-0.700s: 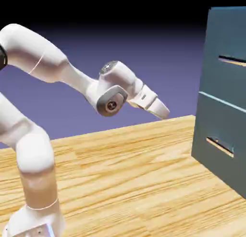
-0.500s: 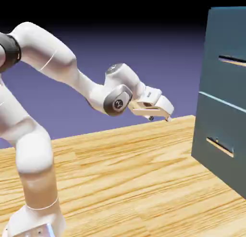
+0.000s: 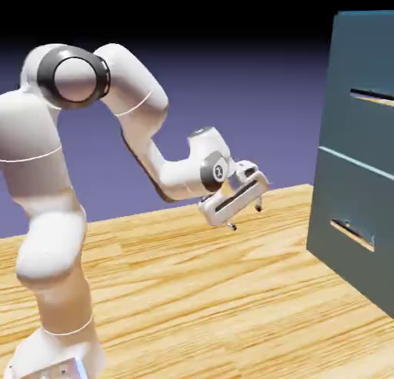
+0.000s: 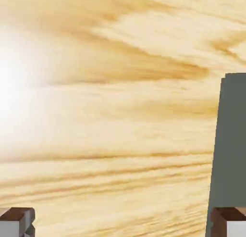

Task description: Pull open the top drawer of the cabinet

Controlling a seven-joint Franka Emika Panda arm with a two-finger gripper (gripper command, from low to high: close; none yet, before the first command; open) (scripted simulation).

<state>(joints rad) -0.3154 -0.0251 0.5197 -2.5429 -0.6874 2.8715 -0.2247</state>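
Gripper (image 3: 245, 216) lowered — open, glare on table (image 4: 96, 120) in hand view only

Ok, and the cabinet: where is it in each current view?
Exterior view: the cabinet fills the right side, cut off by the picture's edge.
Hand view: a grey-green slab at the right edge, partly behind a fingertip, probably the cabinet.
Shared landmark: the wooden table, spread across most of the hand view.

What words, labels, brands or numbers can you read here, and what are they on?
None can be read. The small marks on the white robot arm's base are too small to make out, and no lettering shows on the dark teal-blue two-drawer cabinet.
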